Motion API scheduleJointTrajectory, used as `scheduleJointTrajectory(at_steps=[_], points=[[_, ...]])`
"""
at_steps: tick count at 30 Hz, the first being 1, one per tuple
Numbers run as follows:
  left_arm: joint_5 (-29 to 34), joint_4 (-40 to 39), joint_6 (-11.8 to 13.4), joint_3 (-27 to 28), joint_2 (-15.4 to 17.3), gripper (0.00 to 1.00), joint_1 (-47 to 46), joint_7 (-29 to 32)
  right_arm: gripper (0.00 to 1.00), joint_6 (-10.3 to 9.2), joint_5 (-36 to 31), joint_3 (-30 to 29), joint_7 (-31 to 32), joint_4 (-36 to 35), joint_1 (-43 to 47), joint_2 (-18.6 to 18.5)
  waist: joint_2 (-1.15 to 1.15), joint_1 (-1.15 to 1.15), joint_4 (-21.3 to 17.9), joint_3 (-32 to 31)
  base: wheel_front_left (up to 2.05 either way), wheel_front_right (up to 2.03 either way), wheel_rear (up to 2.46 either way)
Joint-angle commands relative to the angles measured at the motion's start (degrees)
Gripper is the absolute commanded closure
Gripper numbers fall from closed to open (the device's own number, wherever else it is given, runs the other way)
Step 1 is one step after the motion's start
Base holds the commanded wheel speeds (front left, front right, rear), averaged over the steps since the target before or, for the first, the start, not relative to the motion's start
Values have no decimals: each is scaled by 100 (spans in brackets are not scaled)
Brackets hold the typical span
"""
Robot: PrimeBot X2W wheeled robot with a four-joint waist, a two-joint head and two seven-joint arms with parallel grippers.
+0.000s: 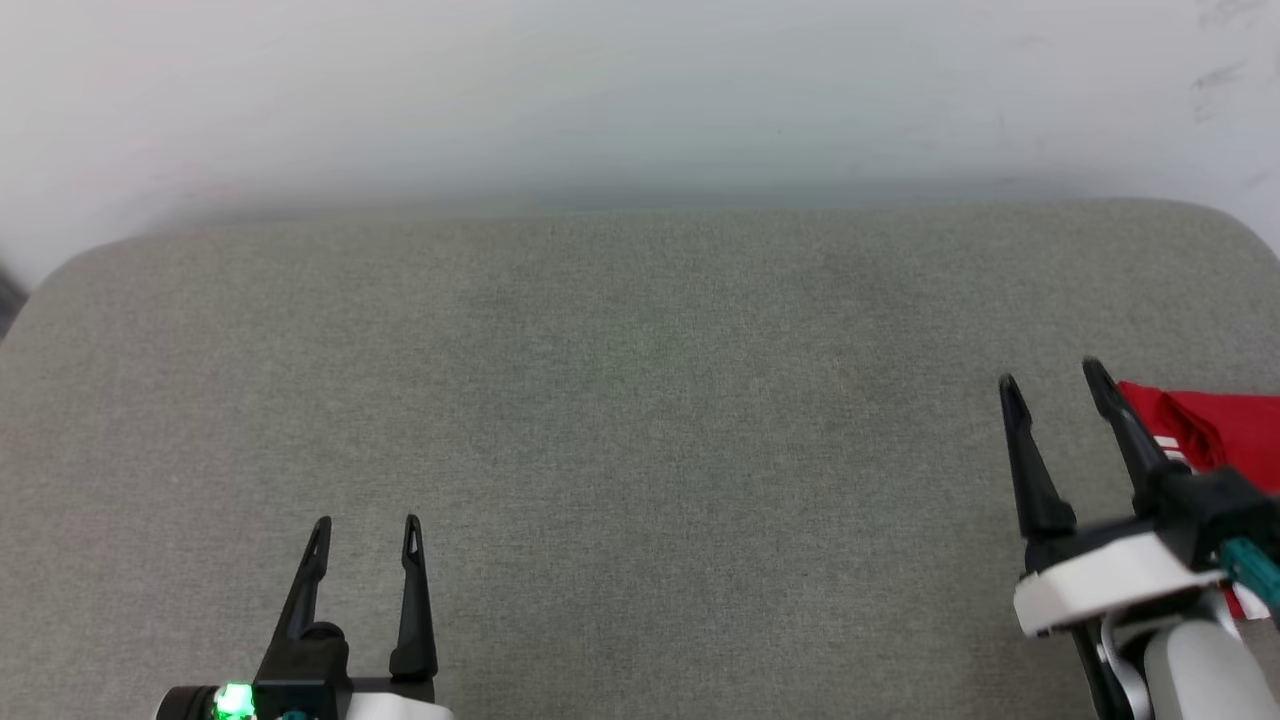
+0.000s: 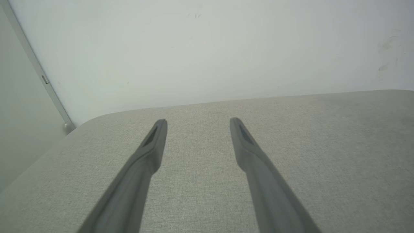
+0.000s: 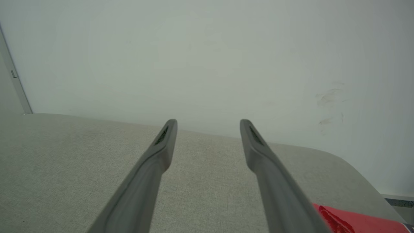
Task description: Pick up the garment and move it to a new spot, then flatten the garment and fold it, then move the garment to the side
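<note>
In the head view the garment [image 1: 1225, 430] sits at about 3 o'clock, a red bundle with a bit of white striped trim, cut off by the frame edge and lying on the grey counter [image 1: 640, 400]. I judge it light, soft and limp. It should sag and drag rather than hold shape, and the weave of the counter may tug at it. From here the best hold looks like the near red edge or the trimmed hem, pinched through a fold so I lift more than one layer. My right end effector [image 1: 1050, 377] is at 4 o'clock, fingers spread with nothing between them. Its outer finger runs along the garment's left edge, but I cannot tell whether it touches. My left end effector [image 1: 367, 521] is at 7 o'clock, fingers also apart and empty, well away from the cloth.

In the left wrist view the left end effector [image 2: 198, 120] shows a wide gap between its fingers, with bare counter [image 2: 323, 145] beneath and the wall beyond. It grips nothing.

In the right wrist view the right end effector [image 3: 208, 121] is just as widely parted and empty. The garment [image 3: 355, 221] shows at 5 o'clock, a glossy red fold beside the base of the outer finger, outside the gap. I would need to swing that way to get it between the fingers.
</note>
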Motion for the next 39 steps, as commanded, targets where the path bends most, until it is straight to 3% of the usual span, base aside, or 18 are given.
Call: scheduleJointTrajectory(at_steps=[1,16,28,29,33,39], points=[[-10,14,-30,-13,-26,0,76,-12,0,-7,52,-109,-8,-79,250,77,0,1,36,-102,0,0,0],[-44,10,-134,23,-80,0,404,-12,0,-6,258,-655,-9,-889,1882,543,0,1,104,-373,0,0,0],[16,86,-178,53,-111,0,403,-12,0,-6,403,-702,-9,-1119,2178,616,0,1,135,-383,0,0,0],[3,90,-196,47,-113,100,400,0,100,0,396,-703,-1,-1067,2110,587,0,1,135,-384,0,0,0],[-111,259,-208,34,-127,100,445,18,100,0,500,-680,20,-896,2105,588,0,1,136,-383,0,0,0],[-920,327,-286,77,-91,100,314,162,100,0,1249,-650,164,-807,1976,550,0,1,138,-377,0,0,0]])
